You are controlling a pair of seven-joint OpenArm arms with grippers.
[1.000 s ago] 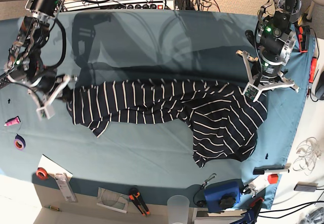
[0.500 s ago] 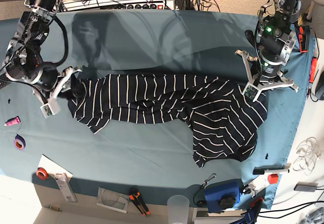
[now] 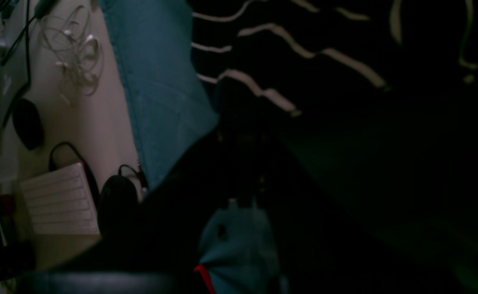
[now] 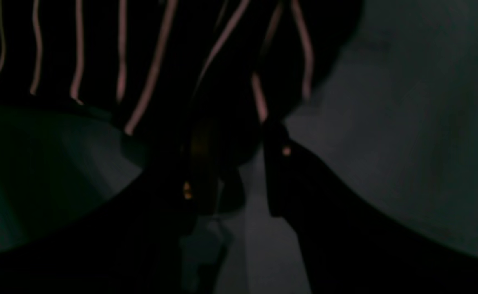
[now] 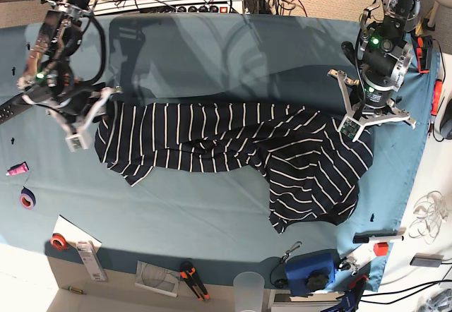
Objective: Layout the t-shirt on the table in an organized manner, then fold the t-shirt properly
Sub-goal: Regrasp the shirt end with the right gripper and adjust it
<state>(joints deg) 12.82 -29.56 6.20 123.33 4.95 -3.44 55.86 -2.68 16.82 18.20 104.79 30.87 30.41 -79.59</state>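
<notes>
base view: the counter (image 5: 212, 51), draped in teal-blue cloth, is filling most of the scene, and the t-shirt (image 5: 233, 146) is lying across its middle in a long, rumpled band, with one end reaching toward the left side of this view and a wider bunched part hanging down toward the near edge on the right. the left arm's tool (image 5: 369, 118) is held well above the counter at the shirt's upper right corner; in the left wrist view its jaws are standing together with no gap showing, right at the striped cloth (image 3: 263, 81), though it is too dark there to tell whether fabric is pinched between them. the right arm's tool (image 5: 95, 118) is hovering at the shirt's far left end; in the right wrist view its two dark fingers (image 4: 277, 171) are standing clearly apart with the counter showing between them, and the striped hem (image 4: 222, 73) is lying just beyond the tips, not gripped. along the near edge, a blue box (image 5: 311, 271), a clear cup (image 5: 248, 287) and orange-handled pliers (image 5: 192, 278) are resting
</notes>
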